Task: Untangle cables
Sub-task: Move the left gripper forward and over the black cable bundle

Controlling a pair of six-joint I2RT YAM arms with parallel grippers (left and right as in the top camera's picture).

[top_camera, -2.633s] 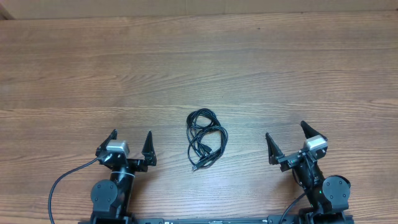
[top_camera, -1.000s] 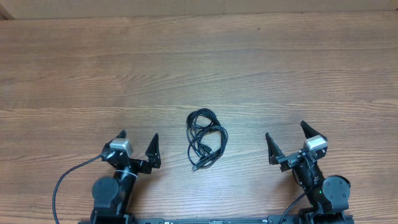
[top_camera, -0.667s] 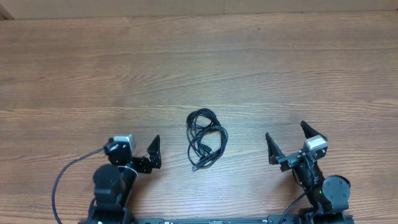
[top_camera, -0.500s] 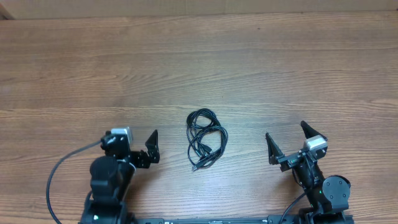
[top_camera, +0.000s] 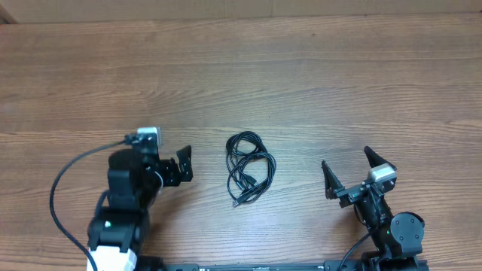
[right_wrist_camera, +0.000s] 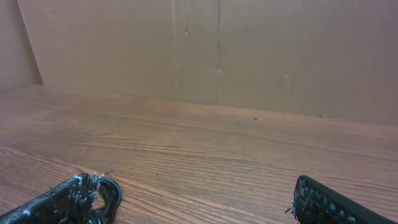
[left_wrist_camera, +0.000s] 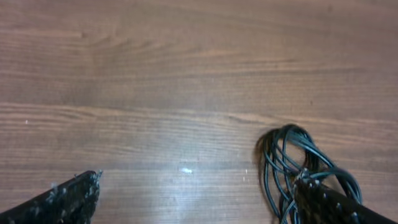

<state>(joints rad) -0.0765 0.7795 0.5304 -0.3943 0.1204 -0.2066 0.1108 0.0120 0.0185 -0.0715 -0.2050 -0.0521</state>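
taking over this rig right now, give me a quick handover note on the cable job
Left gripper: open, empty, beside the cables; the overhead view shows a gap, so no contact.
Right gripper: open, empty, on the cables' other side and farther from them.
Cables: one tangled bundle lying on the table between the two arms.
Done: nothing visible; no cord is gripped or separated.
Left: grasp the bundle, probably with the left gripper first, then pull the cords apart.

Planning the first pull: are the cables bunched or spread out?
Bunched: the cables lie as one pile of overlapping loops on the table.
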